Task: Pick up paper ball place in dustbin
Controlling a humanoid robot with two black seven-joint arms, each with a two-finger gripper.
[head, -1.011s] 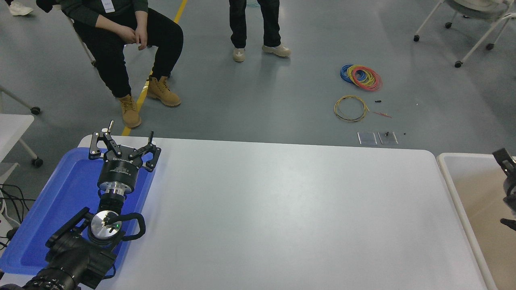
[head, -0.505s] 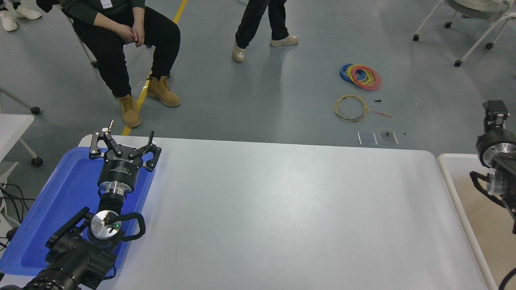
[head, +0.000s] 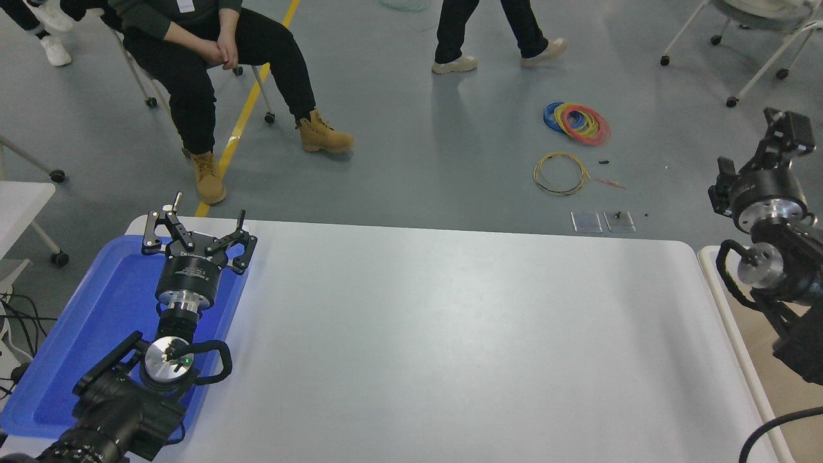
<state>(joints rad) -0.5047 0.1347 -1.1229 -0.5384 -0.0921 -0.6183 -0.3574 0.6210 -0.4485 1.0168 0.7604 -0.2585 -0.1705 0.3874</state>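
The paper ball is not visible anywhere in this view. The dustbin (head: 725, 307) shows only in part at the right edge, with an off-white rim and a beige inside. My right arm rises over its far part. My right gripper (head: 786, 127) is lifted high above the bin's far end and points away from me, over the floor. Nothing can be made out in it from this angle. My left gripper (head: 198, 218) is open and empty, parked over the blue tray (head: 96, 321) at the lower left.
A person sits on a chair beyond the table's far left corner (head: 212, 51). Another person walks past at the top (head: 488, 32). Coils of coloured wire (head: 575, 122) and two clear plates (head: 601, 221) lie on the floor. The white table (head: 450, 334) spans the middle.
My right arm has come up out of the bin and moved left and higher, the gripper now raised. The standing person has walked right; the seated person has shifted a leg. The left arm has not moved.
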